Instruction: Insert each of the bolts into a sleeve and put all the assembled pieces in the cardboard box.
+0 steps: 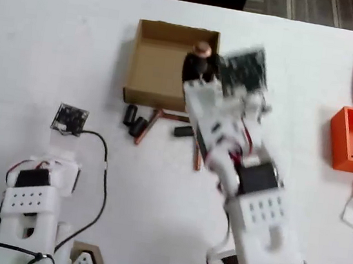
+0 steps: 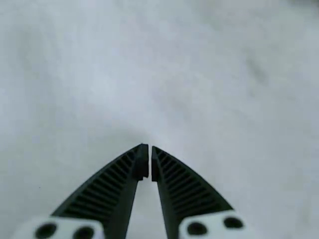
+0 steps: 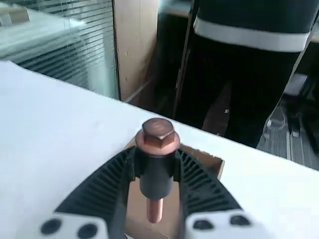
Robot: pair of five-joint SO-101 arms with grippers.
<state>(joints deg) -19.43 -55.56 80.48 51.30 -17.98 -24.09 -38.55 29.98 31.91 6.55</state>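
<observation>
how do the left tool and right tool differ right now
The right tool is shut on a bolt-and-sleeve piece; the left tool is shut on nothing. The right tool is over the cardboard box; the left tool faces plain table. Both are black and ribbed.

Open table (image 1: 45, 43) spans the left of the frame; loose sleeves (image 1: 138, 127) and bolts (image 1: 196, 154) crowd below the cardboard box (image 1: 158, 97)
</observation>
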